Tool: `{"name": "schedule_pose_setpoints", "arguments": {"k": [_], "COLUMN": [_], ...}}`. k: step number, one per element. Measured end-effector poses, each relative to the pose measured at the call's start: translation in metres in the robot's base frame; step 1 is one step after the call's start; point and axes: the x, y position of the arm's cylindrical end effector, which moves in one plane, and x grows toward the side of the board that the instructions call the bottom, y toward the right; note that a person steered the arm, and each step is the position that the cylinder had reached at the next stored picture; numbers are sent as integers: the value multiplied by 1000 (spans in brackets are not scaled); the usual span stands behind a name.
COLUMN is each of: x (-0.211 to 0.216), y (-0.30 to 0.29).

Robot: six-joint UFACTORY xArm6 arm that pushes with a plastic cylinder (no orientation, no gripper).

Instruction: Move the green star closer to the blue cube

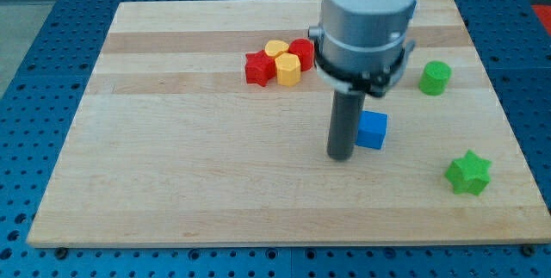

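Observation:
The green star lies on the wooden board near its right edge, toward the view's bottom. The blue cube sits right of the board's middle, up and to the left of the star, well apart from it. My tip rests on the board just left of the blue cube, close to its left side; I cannot tell if it touches. The tip is far to the left of the green star.
A green cylinder stands near the right edge, above the cube. A cluster at the top middle holds a red star, a yellow hexagonal block, a yellow block and a red block. The board lies on a blue perforated table.

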Motion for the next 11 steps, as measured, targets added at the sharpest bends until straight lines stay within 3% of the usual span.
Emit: {"name": "schedule_pose_setpoints", "arguments": {"k": [1,2,4,8,11], "x": [46,70,65,29,2], "y": [18,81,192,169,117]}}
